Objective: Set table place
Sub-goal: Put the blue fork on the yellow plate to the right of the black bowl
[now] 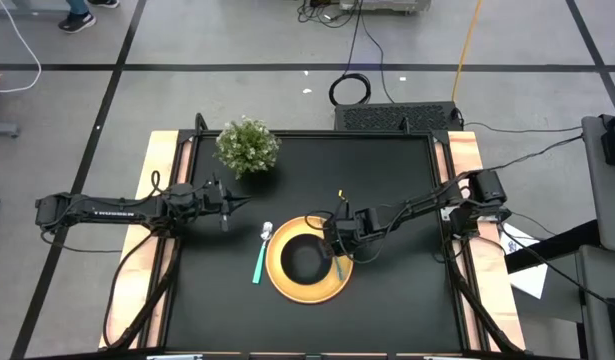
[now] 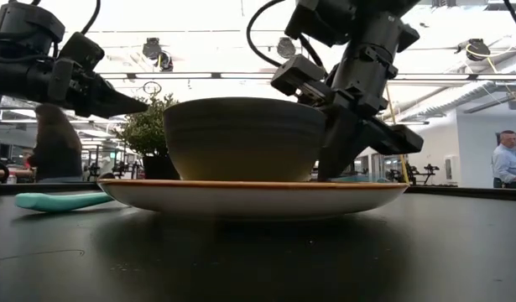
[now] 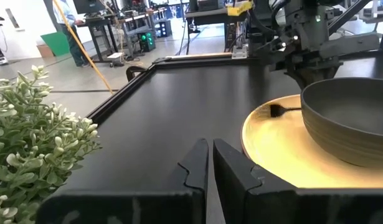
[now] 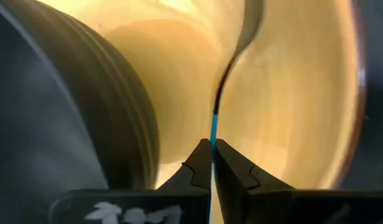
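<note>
- Left pincer (image 1: 230,207) hovering over the counter (image 1: 387,300) beside the potted plant (image 1: 248,146), fingers pressed together on nothing.
- Spoon (image 1: 260,258) lying flat just left of the yellow plate (image 1: 287,285), black bowl (image 1: 305,258) seated on it.
- Right pincer (image 4: 212,163) clamped on the teal-handled fork (image 4: 231,59), over the plate's right rim beside the bowl.
- Risks: nudging the bowl; dropping the fork onto the plate if released here; tines catching the rim on the way out.
</note>
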